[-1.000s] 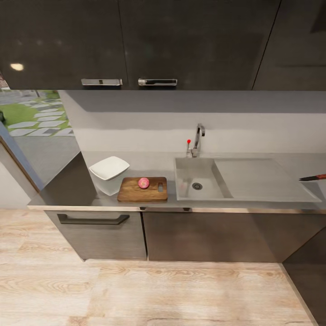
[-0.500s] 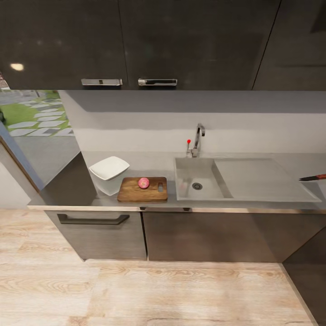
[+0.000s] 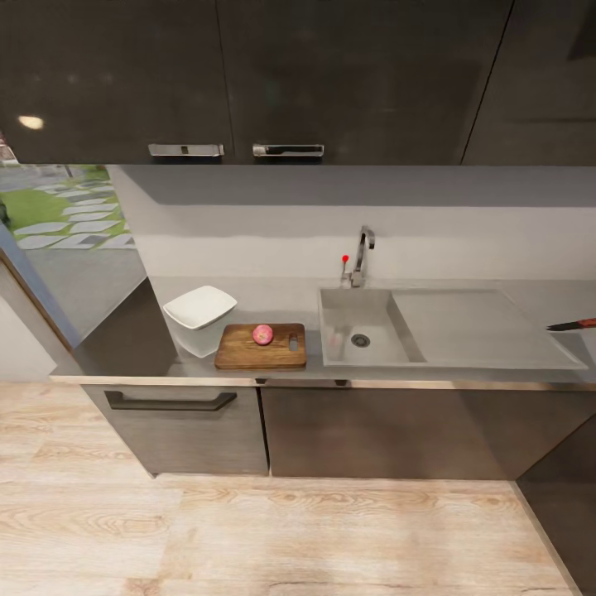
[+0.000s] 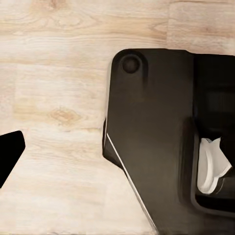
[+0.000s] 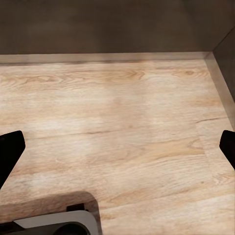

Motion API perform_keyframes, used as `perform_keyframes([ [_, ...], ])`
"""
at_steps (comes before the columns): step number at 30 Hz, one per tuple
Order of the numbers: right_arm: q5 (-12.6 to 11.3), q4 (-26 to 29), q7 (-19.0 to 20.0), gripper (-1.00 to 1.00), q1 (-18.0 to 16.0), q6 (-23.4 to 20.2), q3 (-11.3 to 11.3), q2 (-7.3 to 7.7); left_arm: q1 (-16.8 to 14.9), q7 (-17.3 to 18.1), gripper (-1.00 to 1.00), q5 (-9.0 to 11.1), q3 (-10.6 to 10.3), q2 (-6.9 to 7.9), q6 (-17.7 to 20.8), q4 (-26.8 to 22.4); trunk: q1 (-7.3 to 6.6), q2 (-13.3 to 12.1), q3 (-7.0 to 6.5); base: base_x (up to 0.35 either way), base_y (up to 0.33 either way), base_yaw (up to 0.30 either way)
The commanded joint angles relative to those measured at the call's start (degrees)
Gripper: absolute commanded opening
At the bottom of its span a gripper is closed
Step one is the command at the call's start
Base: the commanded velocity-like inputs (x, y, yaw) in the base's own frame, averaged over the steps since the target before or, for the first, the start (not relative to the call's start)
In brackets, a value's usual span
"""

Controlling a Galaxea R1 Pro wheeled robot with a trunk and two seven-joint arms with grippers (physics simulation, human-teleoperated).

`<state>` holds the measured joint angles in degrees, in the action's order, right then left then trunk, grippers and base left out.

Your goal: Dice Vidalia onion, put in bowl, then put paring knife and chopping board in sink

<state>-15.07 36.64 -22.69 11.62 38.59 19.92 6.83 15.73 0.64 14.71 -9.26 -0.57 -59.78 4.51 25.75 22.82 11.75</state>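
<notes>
From the head view we see the Vidalia onion (image 3: 262, 334) sitting on top of the chopping board (image 3: 261, 348), roughly mid-board, whole and round. The board lies flat on the countertop (image 3: 124, 339), just left of the sink (image 3: 372, 331), its oval slot end toward the sink. The bowl (image 3: 199, 318) stands just beside the board's left short edge, upright; we can't tell if they touch. The sink basin holds nothing but its drain, w/ the tap (image 3: 362, 255) behind it at the back rim & the drainboard stretching off to the right. The paring knife (image 3: 573, 324) lies at the far right of the counter, past the drainboard, cut off by the frame edge, well apart from board & onion.

Left wrist view: one dark fingertip of the left gripper (image 4: 10, 155) shows at the frame edge, over wood floor (image 4: 54, 98) & the robot's black base (image 4: 156, 127). W/ a single finger in sight we can't tell if that pincer is apart or together.

Right wrist view: the right gripper (image 5: 117, 149) has both fingertips at opposite frame edges, spread wide apart w/ nothing between them, over floor near the dark cabinet front (image 5: 117, 24).
</notes>
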Motion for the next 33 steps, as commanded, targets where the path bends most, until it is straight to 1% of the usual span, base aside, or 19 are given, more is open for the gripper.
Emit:
perform_keyframes([
  [1,-0.31,0.11,-0.51,1.0,-0.01,0.08,0.47,0.08,0.09,0.01,1.0,0.49,-0.52,-0.01,-0.22,0.04,0.04,0.1,0.08,0.0,0.0,0.0],
  [6,-0.31,0.1,-0.51,1.0,-0.01,0.08,0.47,0.03,0.45,-0.18,1.0,0.44,-0.17,-0.87,-0.22,-0.56,0.04,0.1,0.08,0.0,0.0,0.0],
  [8,-0.31,0.1,-0.51,1.0,-0.01,0.08,0.47,0.03,0.4,-0.16,1.0,0.35,-0.13,-0.92,4.23,-3.27,0.04,0.1,0.08,0.0,0.0,0.0],
  [9,-0.31,0.1,-0.51,1.0,-0.01,0.08,0.47,0.03,0.39,-0.17,1.0,0.32,-0.14,-0.89,5.37,-4.61,0.04,0.1,0.08,0.0,0.0,0.0],
  [11,-0.31,0.1,-0.51,1.0,-0.01,0.06,0.47,0.03,0.38,-0.25,1.0,0.28,-0.14,-0.58,8.43,-9.77,0.04,0.1,0.08,0.0,0.0,0.0],
  [12,-0.31,0.1,-0.5,1.0,-0.01,0.04,0.47,0.03,0.37,-0.52,1.0,0.26,-0.14,-0.24,10.27,-13.8,0.04,0.1,0.08,0.0,0.0,0.0],
  [13,-0.31,0.1,-0.48,1.0,-0.01,0.03,0.47,0.03,0.39,-0.77,1.0,0.25,-0.14,-0.04,11.23,-15.93,0.04,0.1,0.08,0.0,0.0,0.0],
  [14,-0.31,0.1,-0.49,1.0,-0.01,0.0,0.47,0.03,0.41,-1.54,1.0,0.21,-0.17,0.26,13.32,-20.42,0.04,0.1,0.08,0.0,0.0,0.0],
  [15,-0.31,0.1,-0.5,1.0,-0.01,-0.02,0.47,0.03,0.41,-2.08,1.0,0.2,-0.2,0.37,14.51,-22.75,0.04,0.1,0.08,0.0,0.0,0.0],
  [17,-0.31,0.08,-0.5,1.0,-0.01,-0.1,0.47,0.03,0.43,-5.02,1.0,0.08,-0.35,1.02,20.11,-32.97,0.04,0.1,0.08,0.0,0.0,0.0],
  [19,-0.31,0.09,-0.5,1.0,-0.01,-0.15,0.47,0.03,0.48,-7.75,1.0,0.01,-0.53,2.38,26.64,-44.3,0.04,0.1,0.08,0.0,0.0,0.0],
  [20,-0.31,0.09,-0.5,1.0,-0.01,-0.16,0.47,0.03,0.49,-8.19,1.0,0.0,-0.56,2.74,28.26,-46.99,0.04,0.1,0.08,0.0,0.0,0.0],
  [22,-0.31,0.1,-0.51,1.0,-0.01,-0.18,0.47,0.03,0.52,-9.37,1.0,0.05,-0.63,4.34,35.32,-55.94,0.04,0.1,0.08,0.0,0.0,0.0],
  [24,-0.31,0.1,-0.49,1.0,-0.01,-0.18,0.47,0.03,0.53,-9.61,1.0,0.12,-0.65,4.95,37.93,-57.65,0.04,0.1,0.08,0.0,0.0,0.0],
  [26,-0.33,0.13,-0.5,1.0,-0.01,-0.15,0.47,0.03,0.53,-9.64,1.0,0.17,-0.71,5.24,39.24,-57.85,0.04,0.1,0.08,0.0,0.0,0.0],
  [27,-0.33,0.15,-0.5,1.0,-0.01,-0.06,0.47,-0.01,0.53,-9.63,1.0,0.18,-1.14,5.14,39.79,-57.39,0.04,0.1,0.08,0.0,0.0,0.0],
  [29,-0.34,0.17,-0.5,1.0,-0.01,0.07,0.47,-0.09,0.53,-9.61,1.0,0.15,-3.23,4.71,40.35,-55.88,0.04,0.1,0.08,0.0,0.0,0.0],
  [31,-0.37,0.18,-0.5,1.0,-0.01,0.13,0.47,-0.12,0.53,-9.59,1.0,0.19,-4.64,4.55,40.46,-54.31,0.04,0.1,0.08,0.0,0.0,0.0],
  [33,-0.38,0.18,-0.51,1.0,-0.01,0.17,0.47,-0.16,0.52,-9.59,1.0,0.21,-5.29,4.46,40.47,-52.65,0.04,0.1,0.08,0.0,0.0,0.0],
])
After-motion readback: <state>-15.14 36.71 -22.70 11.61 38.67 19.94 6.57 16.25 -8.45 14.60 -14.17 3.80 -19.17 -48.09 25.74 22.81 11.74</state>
